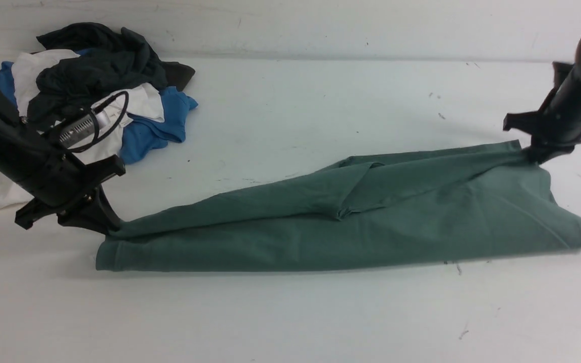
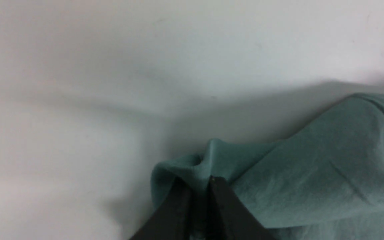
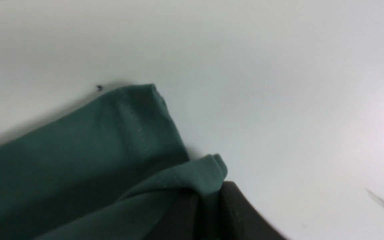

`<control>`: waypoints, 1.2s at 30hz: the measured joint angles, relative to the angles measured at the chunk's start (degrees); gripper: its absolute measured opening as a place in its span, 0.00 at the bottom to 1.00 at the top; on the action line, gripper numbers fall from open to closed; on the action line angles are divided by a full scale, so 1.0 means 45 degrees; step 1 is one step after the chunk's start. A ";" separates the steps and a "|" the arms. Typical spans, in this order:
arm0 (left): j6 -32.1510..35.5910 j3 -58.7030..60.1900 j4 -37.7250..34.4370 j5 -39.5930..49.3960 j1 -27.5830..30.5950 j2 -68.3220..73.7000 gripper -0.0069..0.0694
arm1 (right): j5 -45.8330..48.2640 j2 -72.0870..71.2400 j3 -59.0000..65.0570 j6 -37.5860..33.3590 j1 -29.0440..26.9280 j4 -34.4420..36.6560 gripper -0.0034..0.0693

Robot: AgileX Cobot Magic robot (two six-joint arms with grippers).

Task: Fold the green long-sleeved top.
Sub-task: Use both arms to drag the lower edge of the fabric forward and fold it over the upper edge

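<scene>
Bare white surface [image 1: 290, 322] fills the strip closest to the front camera, and just beyond it lies the green long-sleeved top [image 1: 371, 227], doubled over into a long band that runs from about 8 o'clock to 3 o'clock. Its near edge rests flat on the surface, while the upper layer rises toward both ends. A sleeve or flap folds across the middle, though which part of the garment it is cannot be made out. At 8 o'clock the left tool [image 1: 111, 227] meets the cloth's corner. From the front its tips are lost against its own dark body. The left wrist view shows the left tool [image 2: 198, 181] with its fingers [image 2: 178, 206] close together, pinching a bunched lip of green cloth. At 3 o'clock the right tool [image 1: 532, 156] touches the far corner. Its arm is blurred and cut off by the frame edge. The right wrist view shows the right tool [image 3: 212, 196] pinching a fold of the cloth, with the gap in shadow. At 10 o'clock a pile of a dark charcoal garment [image 1: 99, 65], a blue garment [image 1: 154, 131] and white cloth [image 1: 33, 75] is partly hidden behind the left arm.
</scene>
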 joint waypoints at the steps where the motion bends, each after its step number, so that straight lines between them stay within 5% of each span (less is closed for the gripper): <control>1: 0.0000 0.0000 0.0000 -0.0082 0.0000 0.0049 0.18 | 0.0273 0.0480 -0.1041 -0.0147 0.0000 0.0018 0.18; 11: 0.0588 -0.0297 0.0137 -0.1048 0.0000 -0.0407 0.51 | 0.0781 0.0893 -0.3181 -0.1138 0.0000 0.0358 0.51; 17: 0.0832 -0.2150 0.0135 -0.0181 -0.0025 -0.0491 0.51 | 0.0826 -0.1336 -0.2917 -0.1335 0.0000 0.0570 0.59; 22: 0.0965 -0.4253 0.0083 0.1757 -0.0777 -0.0630 0.26 | 0.0800 -0.4762 -0.0223 -0.1747 0.0000 0.1653 0.49; 25: 0.1668 -0.4696 0.0096 0.2072 -0.2292 -0.0704 0.12 | 0.0789 -0.7660 0.3618 -0.1989 0.0000 0.1855 0.34; 31: 0.2212 -0.4730 0.0938 0.2166 -0.5684 -0.0346 0.09 | 0.0843 -1.2890 1.0646 -0.1604 0.0000 0.1900 0.09; 36: 0.2156 -0.4730 0.3434 0.1287 -0.7912 -0.0008 0.14 | 0.0086 -1.5950 1.4571 -0.1421 0.0000 0.1988 0.03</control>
